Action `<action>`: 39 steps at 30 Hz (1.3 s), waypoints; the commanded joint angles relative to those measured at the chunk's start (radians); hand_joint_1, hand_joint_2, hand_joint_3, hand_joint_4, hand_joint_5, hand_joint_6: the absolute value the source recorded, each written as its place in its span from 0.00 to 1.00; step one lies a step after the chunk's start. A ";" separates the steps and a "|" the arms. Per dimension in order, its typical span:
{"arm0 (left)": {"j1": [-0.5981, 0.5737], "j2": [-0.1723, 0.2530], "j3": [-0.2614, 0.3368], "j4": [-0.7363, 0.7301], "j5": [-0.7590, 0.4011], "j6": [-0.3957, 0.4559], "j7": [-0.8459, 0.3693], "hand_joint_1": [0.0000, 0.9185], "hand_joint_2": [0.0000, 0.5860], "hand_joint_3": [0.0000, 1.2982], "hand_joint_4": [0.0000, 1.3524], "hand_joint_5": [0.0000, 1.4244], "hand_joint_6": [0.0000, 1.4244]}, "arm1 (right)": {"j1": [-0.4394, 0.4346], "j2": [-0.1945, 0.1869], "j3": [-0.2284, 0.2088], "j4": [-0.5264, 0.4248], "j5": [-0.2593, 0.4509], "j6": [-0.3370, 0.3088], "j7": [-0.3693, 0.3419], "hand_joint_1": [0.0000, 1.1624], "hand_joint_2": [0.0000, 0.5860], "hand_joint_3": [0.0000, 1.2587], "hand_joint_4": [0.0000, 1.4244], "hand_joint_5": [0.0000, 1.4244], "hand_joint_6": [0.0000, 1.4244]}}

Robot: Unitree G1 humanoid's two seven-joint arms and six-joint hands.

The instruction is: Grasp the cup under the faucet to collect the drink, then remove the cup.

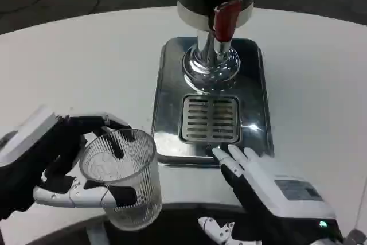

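My left hand (63,164) is wrapped round the ribbed glass cup (123,179), well short of the faucet (221,24), right hand (261,185) flat, holding nothing by the drip tray (172,84); glass looks slippery, might tip.

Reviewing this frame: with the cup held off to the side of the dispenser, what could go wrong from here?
1. The left hand grips the clear ribbed glass cup near the white table's front edge; a slip might drop it off.
2. Moving it toward the chrome faucet may knock the shiny metal drip tray's rim.
3. The right hand hovers at the tray's front edge and may obstruct placement.
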 commanded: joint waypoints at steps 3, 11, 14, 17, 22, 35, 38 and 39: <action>-0.004 0.004 -0.002 -0.009 -0.021 -0.001 0.005 0.56 0.34 0.82 0.93 1.00 1.00 | 0.005 0.001 -0.001 0.000 0.007 0.007 0.011 0.31 0.71 0.06 0.00 0.00 0.00; 0.001 0.005 0.001 -0.010 -0.023 -0.001 0.005 0.56 0.34 0.82 0.93 1.00 1.00 | 0.007 0.000 0.001 -0.004 0.010 0.011 0.011 0.31 0.71 0.06 0.00 0.00 0.00; 0.001 0.004 0.000 -0.010 -0.022 0.000 0.005 0.56 0.34 0.82 0.93 1.00 1.00 | 0.005 0.001 0.000 -0.004 0.010 0.011 0.010 0.31 0.71 0.06 0.00 0.00 0.00; 0.001 0.001 -0.003 -0.011 -0.019 -0.002 0.007 0.56 0.34 0.82 0.93 1.00 1.00 | 0.000 -0.001 -0.004 -0.004 0.010 0.011 0.008 0.31 0.71 0.06 0.00 0.00 0.00; -0.006 -0.005 -0.006 -0.014 -0.016 -0.002 0.014 0.56 0.34 0.82 0.93 1.00 1.00 | 0.002 -0.002 -0.008 -0.013 0.009 0.010 0.006 0.31 0.71 0.06 0.00 0.00 0.00; -0.132 -0.027 -0.074 0.080 0.080 0.001 0.068 0.56 0.34 0.82 0.93 1.00 1.00 | 0.033 0.008 -0.034 -0.080 0.012 0.019 0.000 0.31 0.71 0.06 0.00 0.00 0.00; -0.179 -0.030 -0.097 0.113 0.117 -0.005 0.092 0.56 0.34 0.82 0.93 1.00 1.00 | 0.050 0.006 -0.042 -0.103 0.018 0.014 -0.001 0.31 0.71 0.06 0.00 0.00 0.00; -0.198 -0.031 -0.105 0.127 0.135 -0.008 0.103 0.56 0.34 0.82 0.93 1.00 1.00 | 0.057 0.004 -0.048 -0.113 0.022 0.012 -0.003 0.31 0.71 0.06 0.00 0.00 0.00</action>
